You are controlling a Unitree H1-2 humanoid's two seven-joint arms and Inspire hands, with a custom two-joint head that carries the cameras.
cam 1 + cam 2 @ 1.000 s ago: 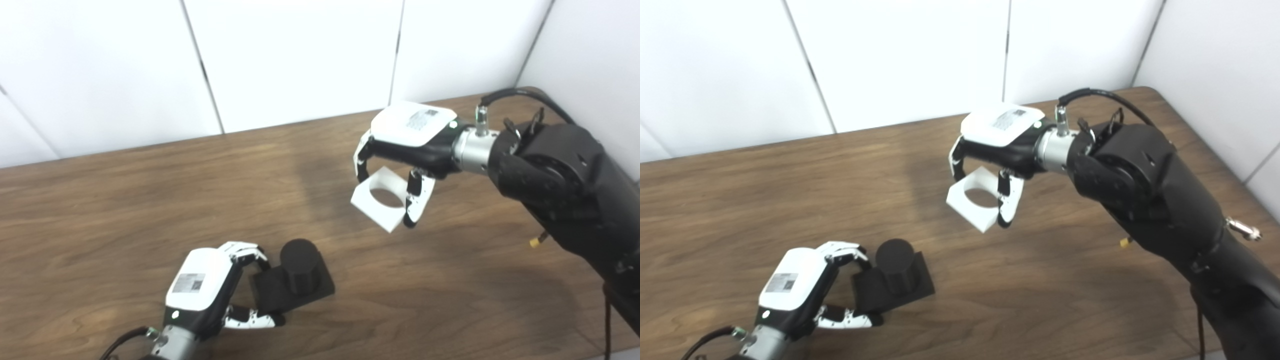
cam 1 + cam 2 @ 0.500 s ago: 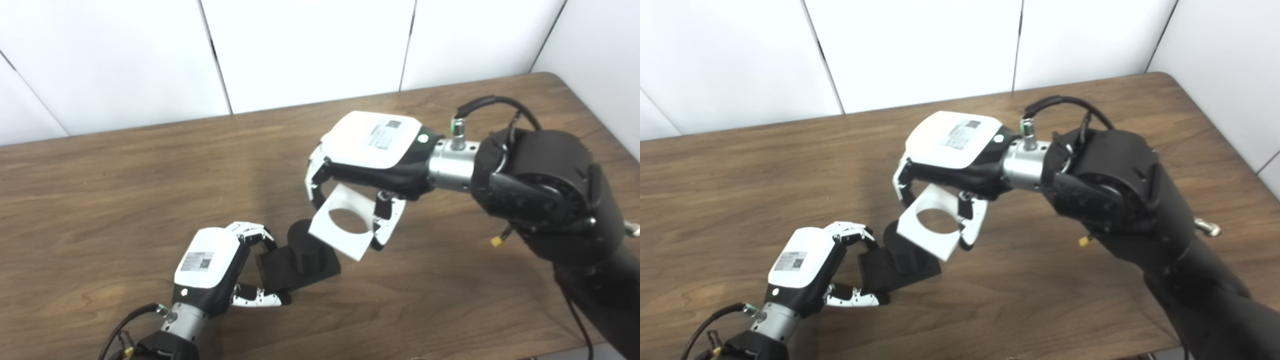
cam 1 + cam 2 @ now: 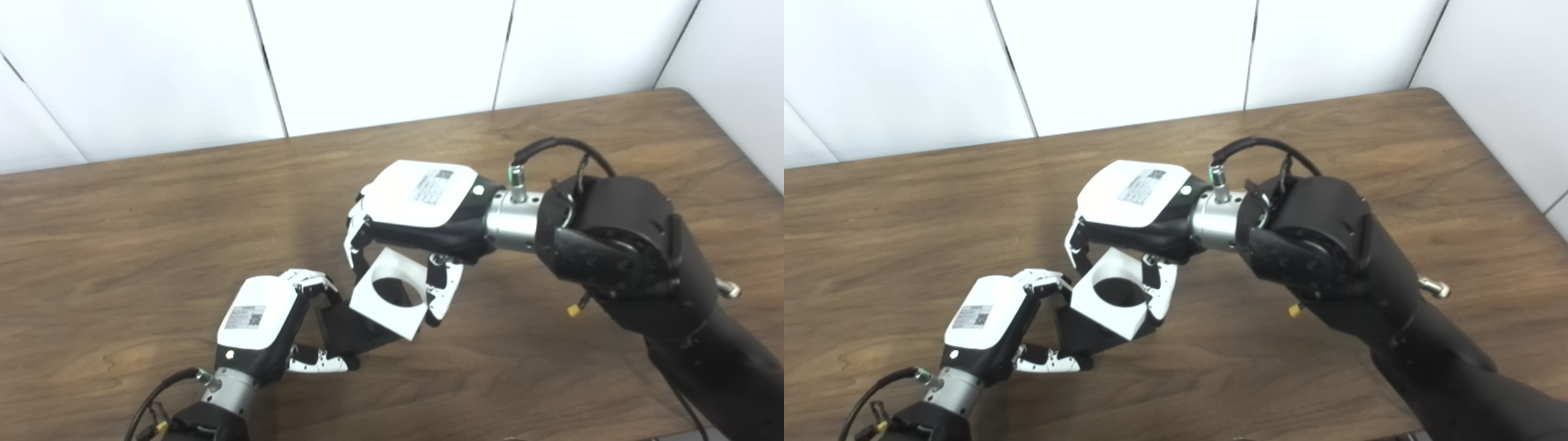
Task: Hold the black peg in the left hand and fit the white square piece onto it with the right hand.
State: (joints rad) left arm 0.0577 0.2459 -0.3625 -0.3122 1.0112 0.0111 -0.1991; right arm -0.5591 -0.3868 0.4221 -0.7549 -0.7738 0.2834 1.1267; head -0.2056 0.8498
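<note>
Mid-desk [image 3: 184, 202]: white square piece [image 3: 387, 300], round hole up and tilted, pinched in right hand [image 3: 422, 205] fingers directly over black peg [image 3: 1090, 334], base gripped by left hand [image 3: 260, 321].

The white square piece [image 3: 388, 299] covers most of the black peg [image 3: 1090, 334]; only its square base shows beneath, and dark fills the round hole, so whether the piece is seated is perhaps unclear. The right arm runs off the bottom-right edge.
</note>
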